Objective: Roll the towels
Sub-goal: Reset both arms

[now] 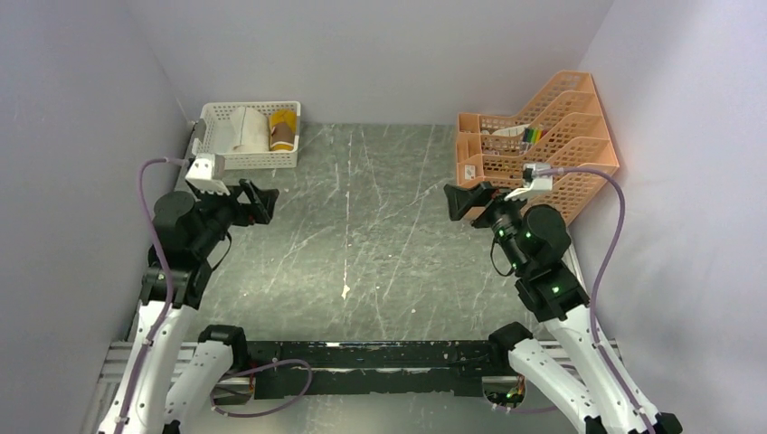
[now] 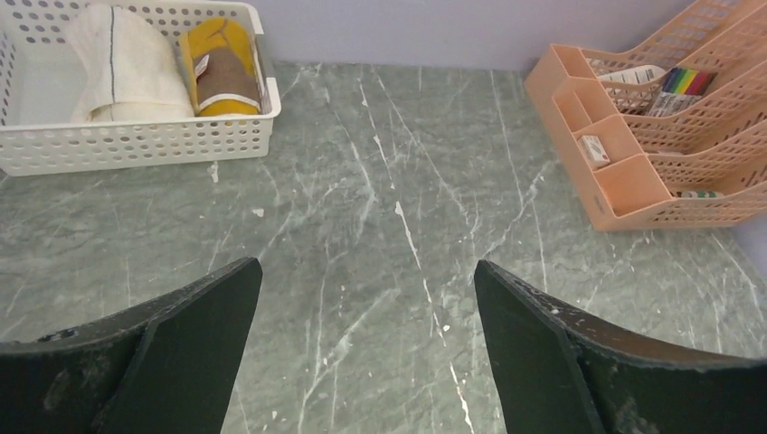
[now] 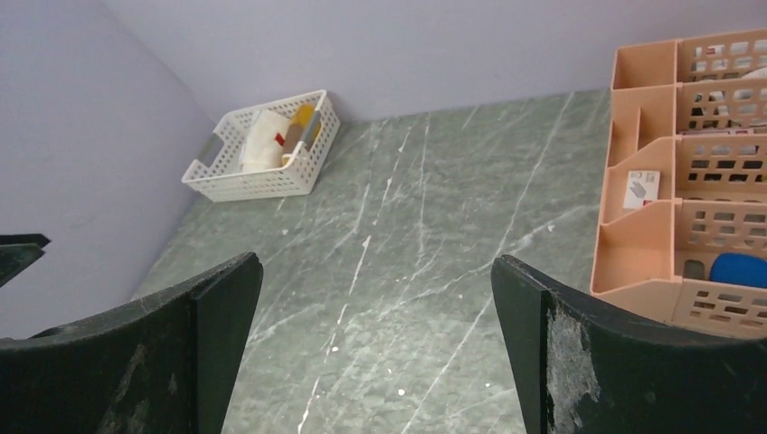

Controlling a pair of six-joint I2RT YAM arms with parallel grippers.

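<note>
Both towels lie rolled inside the white lattice basket [image 1: 217, 161] at the back left. The cream towel [image 1: 246, 129] [image 2: 127, 63] [image 3: 263, 140] is on the left, the mustard-yellow and brown towel [image 1: 283, 129] [image 2: 220, 70] [image 3: 302, 124] beside it on the right. My left gripper [image 1: 259, 202] [image 2: 368, 289] hovers over the table in front of the basket, open, with only bare table between its fingers. My right gripper [image 1: 468, 201] [image 3: 377, 280] hangs over the right side of the table, open and holding nothing.
A peach-coloured tiered desk organiser [image 1: 543, 145] [image 2: 651, 136] [image 3: 696, 181] stands at the back right with small items in its trays, close to the right gripper. Grey walls close in the left, back and right. The tabletop [image 1: 362, 235] is dark green marble.
</note>
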